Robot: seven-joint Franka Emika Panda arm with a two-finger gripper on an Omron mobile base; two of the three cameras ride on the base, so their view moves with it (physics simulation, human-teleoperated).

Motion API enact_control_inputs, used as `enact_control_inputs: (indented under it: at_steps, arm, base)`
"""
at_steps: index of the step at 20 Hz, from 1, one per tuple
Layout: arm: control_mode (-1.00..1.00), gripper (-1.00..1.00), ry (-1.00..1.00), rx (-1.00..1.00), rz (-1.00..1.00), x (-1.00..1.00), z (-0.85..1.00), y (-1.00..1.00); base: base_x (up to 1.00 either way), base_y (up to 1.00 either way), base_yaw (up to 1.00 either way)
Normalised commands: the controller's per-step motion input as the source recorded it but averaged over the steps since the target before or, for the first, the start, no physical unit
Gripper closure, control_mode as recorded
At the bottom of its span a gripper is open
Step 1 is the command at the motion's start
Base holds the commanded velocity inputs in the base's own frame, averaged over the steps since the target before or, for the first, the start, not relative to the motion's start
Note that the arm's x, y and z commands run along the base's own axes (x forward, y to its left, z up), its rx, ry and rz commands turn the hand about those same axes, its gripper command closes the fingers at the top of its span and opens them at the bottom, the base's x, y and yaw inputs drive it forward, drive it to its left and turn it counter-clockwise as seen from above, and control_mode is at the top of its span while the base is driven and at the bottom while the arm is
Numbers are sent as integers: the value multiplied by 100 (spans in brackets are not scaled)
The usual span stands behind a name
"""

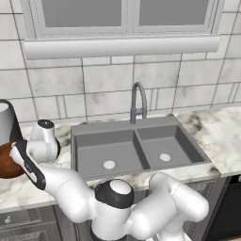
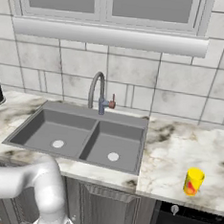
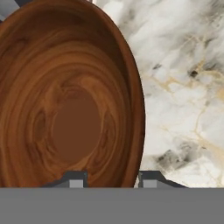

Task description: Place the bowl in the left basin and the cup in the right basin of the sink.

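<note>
The gripper [image 3: 109,180] straddles the near rim of the bowl [image 3: 65,96], fingertips narrowing, grip probably not firm; stiff, glossy wood may slip.

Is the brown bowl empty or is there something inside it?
Empty. The hand view looks straight into the bowl and shows bare wood grain down to the bottom.

From my left base view the bowl [image 1: 7,164] runs off the left edge, partly behind the arm. In the hand view its left side is cropped. I can't tell whether the fingers [image 3: 75,180] grip its rim.
</note>
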Motion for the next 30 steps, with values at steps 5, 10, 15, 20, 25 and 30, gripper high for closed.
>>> enact_control_inputs:
  at_steps: [5, 10, 15, 20, 25, 30]
  arm:
    - [-100, 100, 0, 0, 0, 0, 8, -1]
    - [-100, 100, 0, 0, 0, 0, 39, -13]
    - [-100, 100, 0, 0, 0, 0, 28, -41]
    - [-100, 100, 0, 2, -2, -2, 12, -67]
    - [-100, 100, 0, 8, -4, -5, 2, -78]
    - [-100, 100, 0, 7, -2, -2, 0, -76]
  base:
    - [0, 0, 0]
    - [0, 0, 0]
    - [0, 0, 0]
    - [0, 0, 0]
    - [0, 0, 0]
    - [0, 0, 0]
